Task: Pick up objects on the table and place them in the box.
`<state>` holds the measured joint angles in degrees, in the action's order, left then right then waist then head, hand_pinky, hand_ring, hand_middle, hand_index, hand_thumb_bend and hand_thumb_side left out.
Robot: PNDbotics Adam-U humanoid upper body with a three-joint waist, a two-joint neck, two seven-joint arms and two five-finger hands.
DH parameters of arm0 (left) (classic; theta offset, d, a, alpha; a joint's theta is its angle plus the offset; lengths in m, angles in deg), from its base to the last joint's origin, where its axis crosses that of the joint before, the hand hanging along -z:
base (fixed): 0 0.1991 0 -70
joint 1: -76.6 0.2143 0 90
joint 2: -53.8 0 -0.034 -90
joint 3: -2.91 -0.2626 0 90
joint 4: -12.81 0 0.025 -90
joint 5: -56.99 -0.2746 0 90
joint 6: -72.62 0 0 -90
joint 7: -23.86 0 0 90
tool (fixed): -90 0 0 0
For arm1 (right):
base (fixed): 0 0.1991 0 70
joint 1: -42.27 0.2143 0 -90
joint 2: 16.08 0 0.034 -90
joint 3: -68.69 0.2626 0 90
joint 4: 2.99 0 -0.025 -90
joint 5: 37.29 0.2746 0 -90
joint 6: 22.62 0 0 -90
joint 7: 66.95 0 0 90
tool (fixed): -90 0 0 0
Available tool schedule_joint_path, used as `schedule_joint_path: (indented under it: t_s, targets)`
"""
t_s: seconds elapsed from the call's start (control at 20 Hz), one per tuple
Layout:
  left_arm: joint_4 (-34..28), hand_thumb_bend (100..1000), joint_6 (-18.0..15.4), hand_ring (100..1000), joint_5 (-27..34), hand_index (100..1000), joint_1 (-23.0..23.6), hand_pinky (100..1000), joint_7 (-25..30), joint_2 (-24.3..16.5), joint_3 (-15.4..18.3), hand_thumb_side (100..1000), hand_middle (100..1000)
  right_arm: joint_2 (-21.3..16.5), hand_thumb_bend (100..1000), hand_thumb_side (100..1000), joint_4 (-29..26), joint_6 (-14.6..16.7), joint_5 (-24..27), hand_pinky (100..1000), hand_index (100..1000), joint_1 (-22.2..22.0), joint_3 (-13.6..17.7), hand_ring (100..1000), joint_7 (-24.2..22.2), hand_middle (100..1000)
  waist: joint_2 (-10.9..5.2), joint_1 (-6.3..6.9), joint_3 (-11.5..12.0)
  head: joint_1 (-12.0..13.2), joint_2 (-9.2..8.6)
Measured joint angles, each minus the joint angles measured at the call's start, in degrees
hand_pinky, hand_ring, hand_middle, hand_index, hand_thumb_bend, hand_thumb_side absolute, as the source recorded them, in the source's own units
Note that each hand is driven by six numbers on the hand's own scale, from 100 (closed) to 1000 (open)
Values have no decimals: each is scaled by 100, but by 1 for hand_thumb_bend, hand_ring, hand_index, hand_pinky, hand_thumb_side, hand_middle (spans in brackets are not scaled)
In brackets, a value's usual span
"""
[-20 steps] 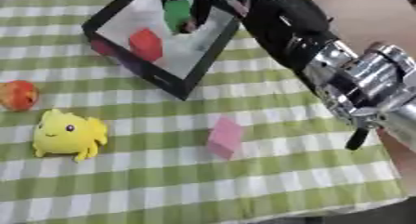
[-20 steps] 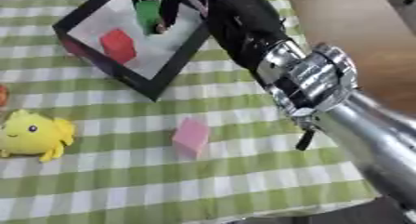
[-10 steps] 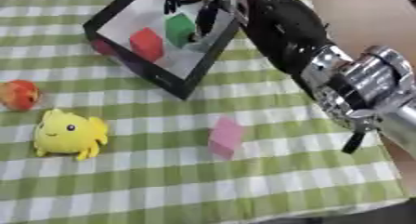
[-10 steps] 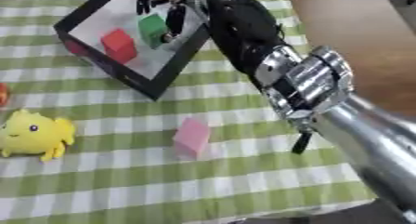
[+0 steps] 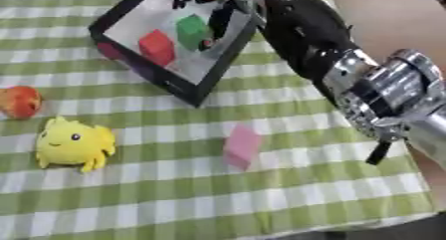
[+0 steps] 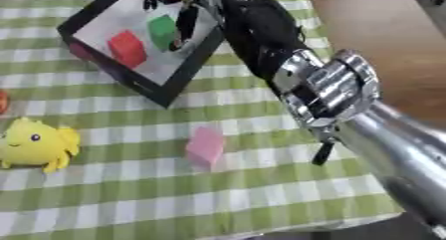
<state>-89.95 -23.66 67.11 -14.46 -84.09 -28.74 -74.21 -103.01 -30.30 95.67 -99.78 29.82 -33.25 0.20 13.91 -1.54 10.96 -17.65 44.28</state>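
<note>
Now | your right robot hand (image 5: 218, 5) hung over the box (image 5: 213, 67), fingers hidden (cannot tell if spread) | pink block (image 5: 241, 145) looked light, stiff; pinch its flat sides.

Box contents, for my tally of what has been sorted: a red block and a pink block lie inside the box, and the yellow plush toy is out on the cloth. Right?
Not quite. The left eye view shows the red block and a green block inside the box. The pink block is out on the checked cloth, as is the yellow plush toy.
</note>
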Motion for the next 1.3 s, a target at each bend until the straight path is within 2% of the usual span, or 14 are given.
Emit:
schedule_joint_path:
  t_s: [0.15, 0.3, 0.55, 0.75, 0.95, 1.1, 1.3]
  targets:
    - [0, 259, 0, 638, 0, 838, 6, 915, 0, 0, 0, 717, 743, -164, 498, 212, -540, -9, 731, 928, 902, -50, -100, 872, -235, 789, 0, 0, -38, 32, 0]
    - [0, 258, 0, 638, -2, 838, 9, 915, 0, 0, 1, 716, 743, -524, 491, 196, -1466, -195, 1870, 923, 896, -163, -334, 859, -659, 775, -1, 0, -83, 77, 0]
    - [0, 258, -1, 638, -7, 838, 19, 915, -5, -1, 5, 714, 743, -1356, 487, 186, -3403, -750, 3822, 920, 894, -563, -833, 858, -1386, 777, -7, 0, -173, 169, 0]
    - [0, 257, -3, 638, -12, 838, 48, 915, -11, -3, 28, 713, 743, -2193, 485, 196, -5078, -1051, 4998, 914, 891, -1086, -1074, 863, -1672, 783, -8, 0, -234, 255, 0]
    - [0, 255, -11, 638, -14, 839, 49, 914, -22, -6, 37, 712, 744, -3063, 489, 200, -6529, -1144, 5777, 904, 891, -1777, -1170, 856, -1779, 783, -12, 0, -286, 306, 0]
    - [0, 257, -13, 638, -16, 839, 50, 914, -24, -9, 37, 709, 744, -3649, 487, 202, -7457, -1056, 6175, 895, 884, -2316, -1153, 852, -1770, 783, -26, 0, -323, 328, 0]
    - [0, 257, -19, 638, -33, 839, 50, 912, -30, -12, 37, 711, 745, -4198, 504, 188, -8303, -844, 6463, 888, 873, -2799, -1104, 840, -1757, 777, -70, 1, -369, 328, 0]
